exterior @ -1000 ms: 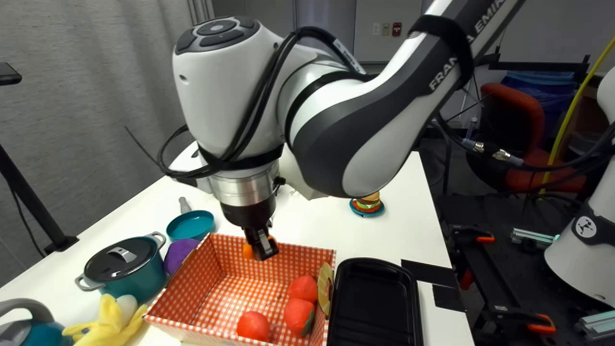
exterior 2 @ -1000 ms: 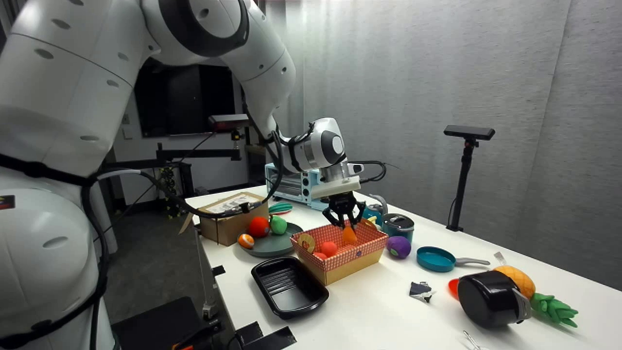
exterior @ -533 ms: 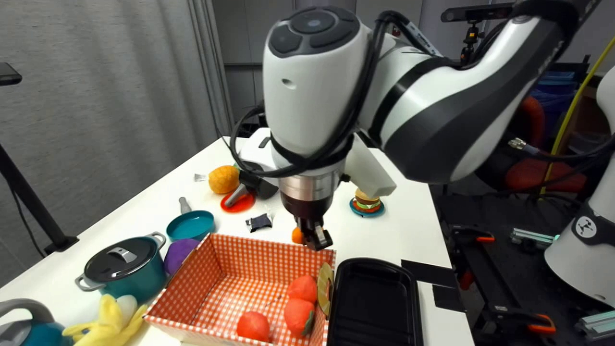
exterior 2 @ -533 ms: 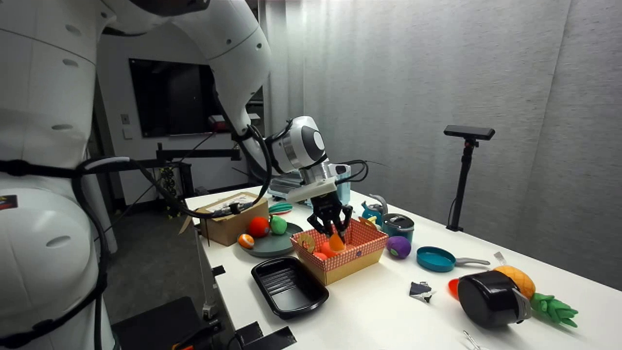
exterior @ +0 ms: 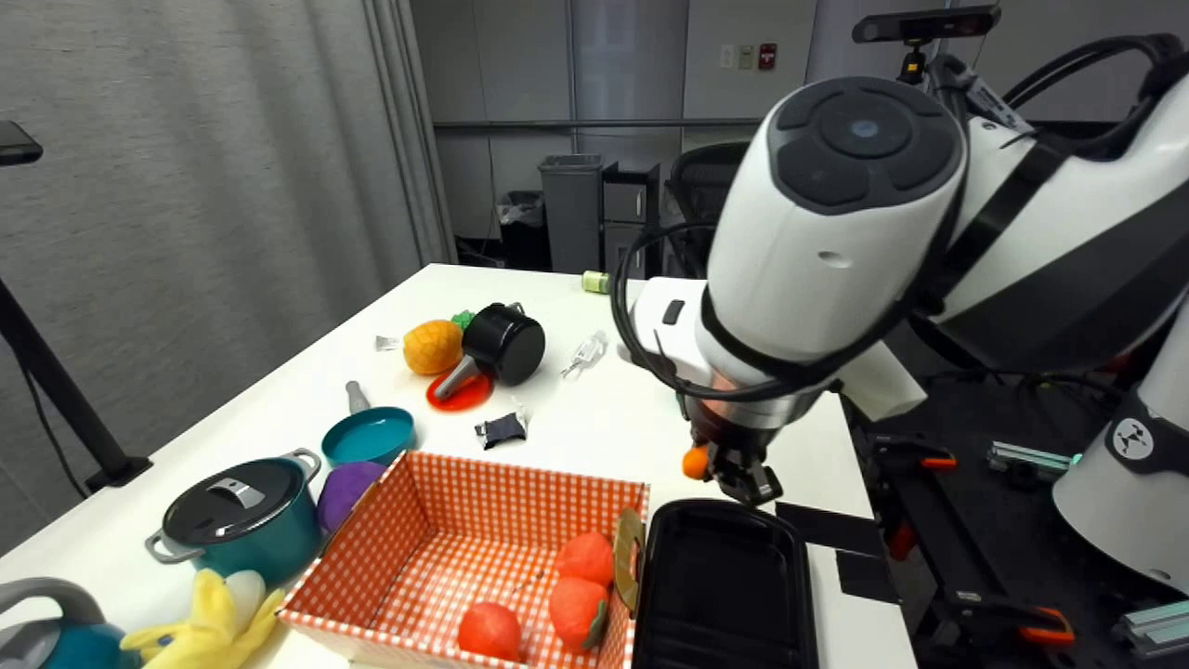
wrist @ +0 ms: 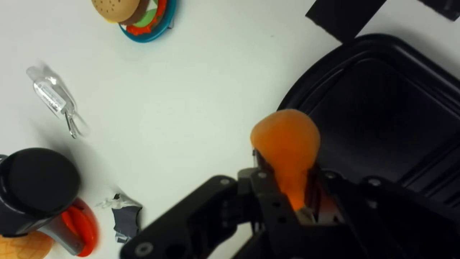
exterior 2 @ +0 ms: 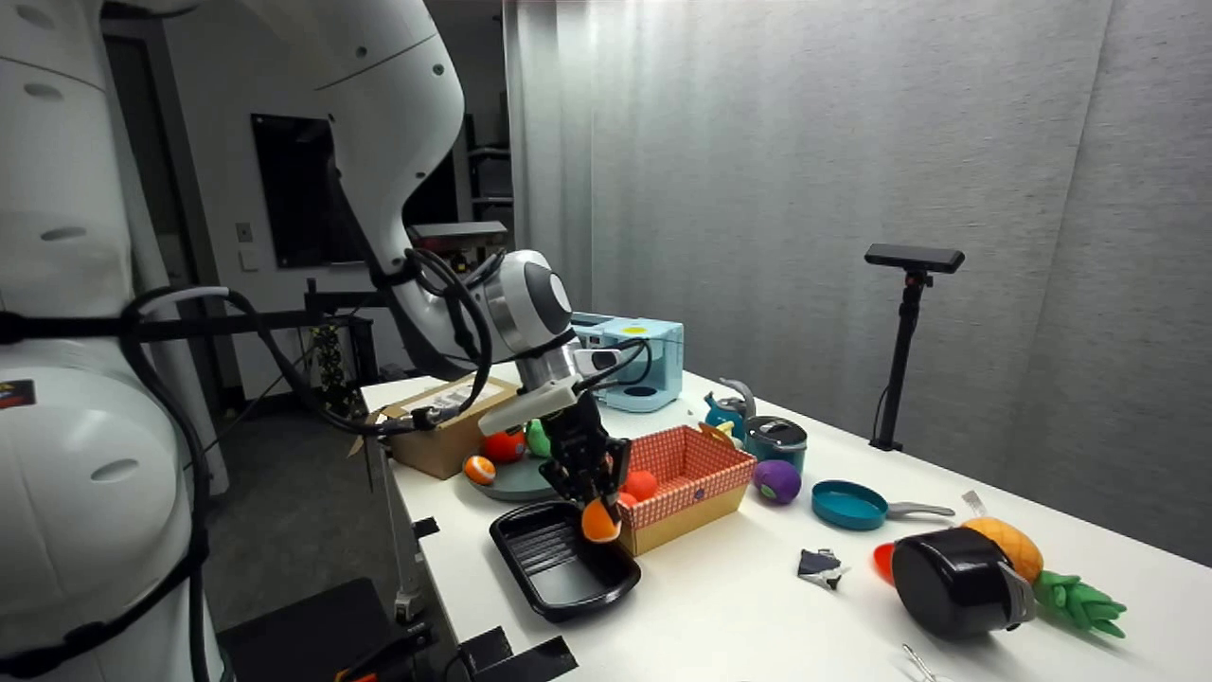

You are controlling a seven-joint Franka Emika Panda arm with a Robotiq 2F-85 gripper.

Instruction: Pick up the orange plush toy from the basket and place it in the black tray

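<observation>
Pinching the orange plush toy (wrist: pixel 287 138) between them, the fingers (wrist: pixel 267 201) hung near the far rim of the black tray (exterior: pixel 725 595); in the wrist view the toy overlapped that curved edge. It hung about a hand's width above the surface. Part of a toy hamburger (wrist: pixel 115 7) showed in the wrist view, a light-blue appliance (exterior 2: pixel 653 365) in an exterior view. In an exterior view, the tray lay between the basket (exterior: pixel 520 488), just beside it on the left, and the right edge of the tabletop (exterior: pixel 859 641). White surface stretched beyond its far rim. Counted there: one black saucepan (exterior: pixel 506 348), one pineapple toy (exterior: pixel 432 347), two strips of black tape (exterior: pixel 829 528) by the tray's far right corner, and three red plush toys (exterior: pixel 578 611) in the basket, whose side wall (exterior 2: pixel 701 511), in an exterior view, left two in sight.
</observation>
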